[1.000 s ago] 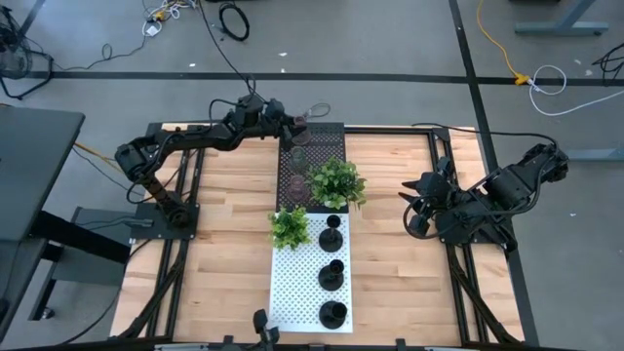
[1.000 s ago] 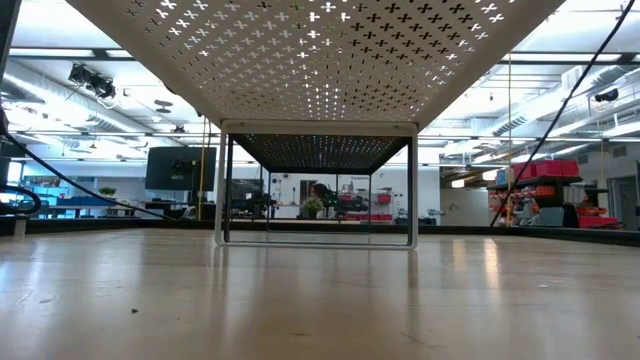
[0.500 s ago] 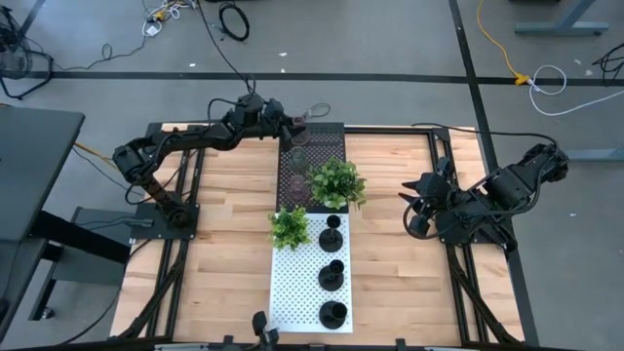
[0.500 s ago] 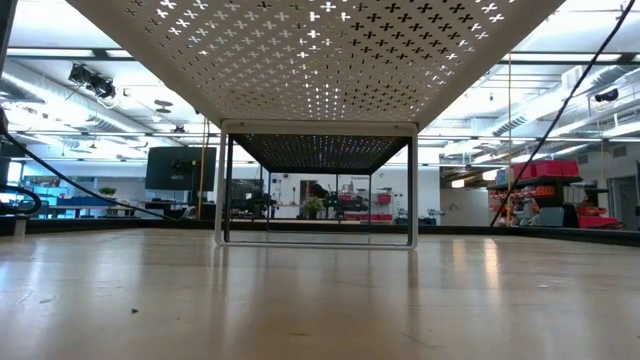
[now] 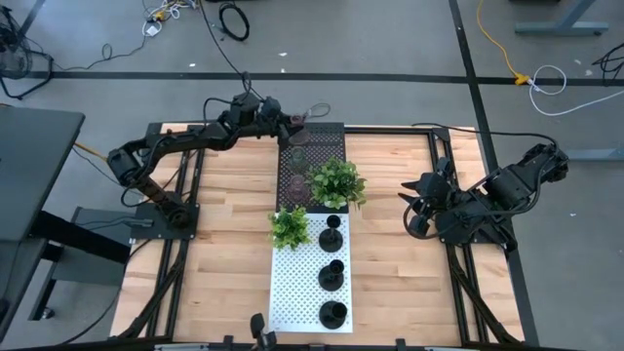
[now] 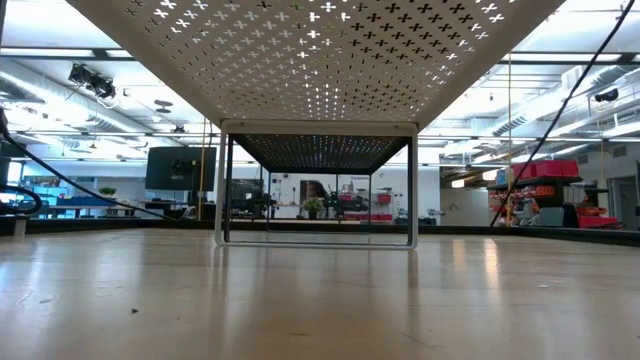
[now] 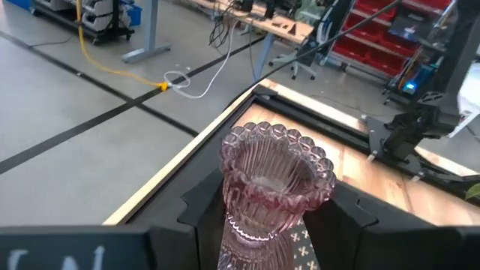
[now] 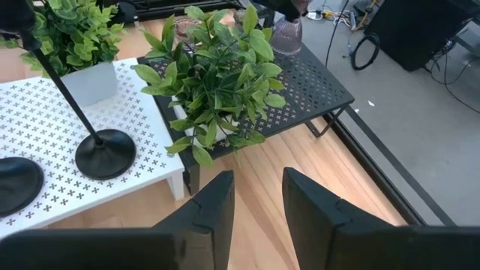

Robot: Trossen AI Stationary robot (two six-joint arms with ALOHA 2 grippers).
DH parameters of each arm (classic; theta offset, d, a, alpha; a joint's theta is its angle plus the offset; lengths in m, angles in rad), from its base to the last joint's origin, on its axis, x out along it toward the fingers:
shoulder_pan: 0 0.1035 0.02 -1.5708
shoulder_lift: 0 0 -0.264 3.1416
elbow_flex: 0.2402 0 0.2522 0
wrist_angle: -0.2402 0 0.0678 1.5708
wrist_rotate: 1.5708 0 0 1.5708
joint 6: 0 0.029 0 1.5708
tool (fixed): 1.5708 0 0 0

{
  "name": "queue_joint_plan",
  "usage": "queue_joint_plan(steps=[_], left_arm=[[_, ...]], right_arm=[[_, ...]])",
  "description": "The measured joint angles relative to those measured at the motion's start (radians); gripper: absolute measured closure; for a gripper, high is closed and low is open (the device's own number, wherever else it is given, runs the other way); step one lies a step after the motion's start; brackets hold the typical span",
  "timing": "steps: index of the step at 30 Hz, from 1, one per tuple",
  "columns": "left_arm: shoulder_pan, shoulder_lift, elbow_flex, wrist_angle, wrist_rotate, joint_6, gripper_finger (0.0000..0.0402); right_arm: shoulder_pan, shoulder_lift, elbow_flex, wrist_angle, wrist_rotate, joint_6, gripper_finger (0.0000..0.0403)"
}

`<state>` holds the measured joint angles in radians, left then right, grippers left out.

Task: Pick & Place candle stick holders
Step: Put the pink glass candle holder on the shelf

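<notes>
My left gripper point(image 5: 290, 123) is at the far end of the black perforated shelf point(image 5: 327, 146), shut on a pink ribbed glass candle stick holder point(image 7: 276, 176). This holder also shows in the right wrist view point(image 8: 286, 34). Two more glass holders point(image 5: 297, 156) stand on the black shelf. Three matte black holders point(image 5: 332, 234), point(image 5: 331, 274), point(image 5: 332, 314) stand by their round bases on the white perforated shelf point(image 5: 292, 283). My right gripper point(image 5: 409, 205) waits open and empty over the table's right side. My left gripper pinches the pink glass holder's narrow lower body point(image 7: 244, 229), below its beaded rim, between its two fingers point(image 7: 202, 221). The holder is upright. The fingers and the holder hide its foot, so I cannot tell whether it stands on the shelf or is just clear of it.
Two green potted plants stand on the shelves: the larger point(image 5: 337, 182) on the black shelf's near end, the smaller point(image 5: 290, 227) on the white shelf's far left corner. Bare wood point(image 5: 229, 244) lies left and right of the shelves. The low view shows only the shelves' undersides point(image 6: 320, 60).
My left arm has drawn back a little toward the table's far left corner, its gripper staying at the black shelf's far end on the pink glass holder.
</notes>
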<state>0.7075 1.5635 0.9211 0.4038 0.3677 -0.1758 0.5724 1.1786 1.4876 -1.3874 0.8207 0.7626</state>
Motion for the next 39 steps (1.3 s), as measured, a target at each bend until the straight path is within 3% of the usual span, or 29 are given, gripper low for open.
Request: queue_joint_plan(steps=[16, 28, 39], left_arm=[[-0.027, 0.000, 0.000, -0.041, -0.074, 0.004, 0.0233], [-0.034, 0.000, 0.001, -0.060, -0.102, 0.004, 0.0173], [-0.038, -0.002, 0.001, -0.046, -0.102, 0.007, 0.0146]], right_arm=[[0.000, 0.000, 0.000, 0.019, -0.001, -0.009, 0.0289], [0.000, 0.000, 0.000, 0.023, -0.006, -0.012, 0.0289], [0.000, 0.000, 0.000, 0.033, -0.020, -0.012, 0.0289]])
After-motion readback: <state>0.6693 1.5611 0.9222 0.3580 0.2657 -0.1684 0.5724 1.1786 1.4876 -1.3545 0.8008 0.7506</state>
